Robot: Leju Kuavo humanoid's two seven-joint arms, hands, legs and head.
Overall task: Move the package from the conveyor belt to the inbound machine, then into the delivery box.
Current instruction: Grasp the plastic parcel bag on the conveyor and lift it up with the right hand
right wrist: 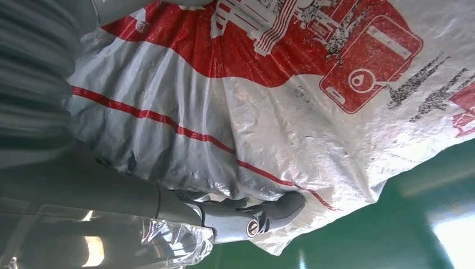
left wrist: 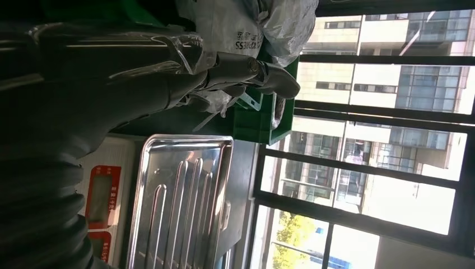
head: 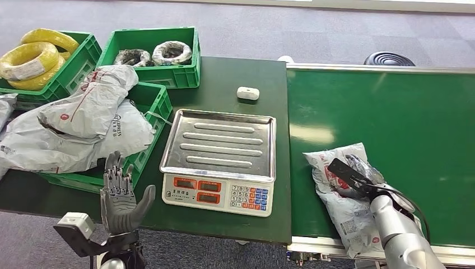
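One package (head: 341, 190) lies on the green conveyor belt (head: 403, 129), just to the right of the scale (head: 219, 159), and from the head view I see my right hand (head: 358, 179) resting on top of it, near the package's middle; I cannot tell from here whether the fingers have really closed on the film. The scale's steel tray is bare, and my left hand (head: 119, 196) stands released, fingers apart, just left of the scale, beside the green crate (head: 148, 101) heaped with grey bags. From the left wrist view the left hand (left wrist: 168, 84) holds nothing, with the scale (left wrist: 179, 202) and the crate (left wrist: 263, 120) close by. From the right wrist view a fingertip (right wrist: 280, 207) presses into the crinkled edge of the package (right wrist: 280, 112), with belt (right wrist: 392, 224) showing beyond. My worry is the slack plastic: a pinch on film alone could slip, or the bag could sag and drag on the scale's rim as I carry it left. A shallow grip may also bunch the wrapper and drop it short of the tray.
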